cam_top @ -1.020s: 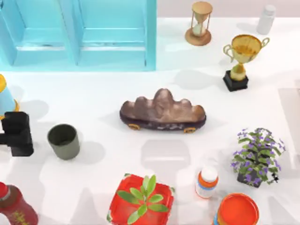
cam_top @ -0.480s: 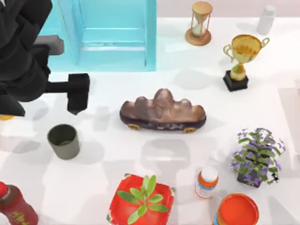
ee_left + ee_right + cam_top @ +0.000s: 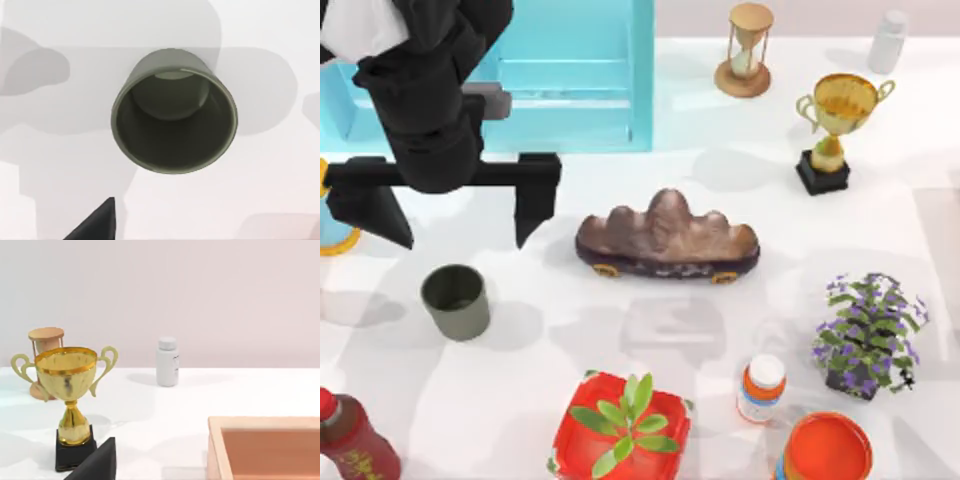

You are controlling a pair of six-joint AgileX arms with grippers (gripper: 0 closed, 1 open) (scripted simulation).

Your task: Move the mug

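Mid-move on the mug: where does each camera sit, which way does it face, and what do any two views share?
Top view: above the table, looking down; left gripper open, above the mug.
Left wrist view: on the left wrist, looking down into the mug; a dark fingertip at the edge.
Right wrist view: faces the trophy and hourglass.
Shared: mug in top and left wrist; trophy in top and right wrist.

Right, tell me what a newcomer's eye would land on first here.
The big black left gripper, fingers spread wide, hangs over the table's left side just behind the olive-grey mug, which stands upright and untouched. At the centre lies a brown rock-shaped ornament, with a gold trophy at the far right and a red pot with a green plant at the near edge.
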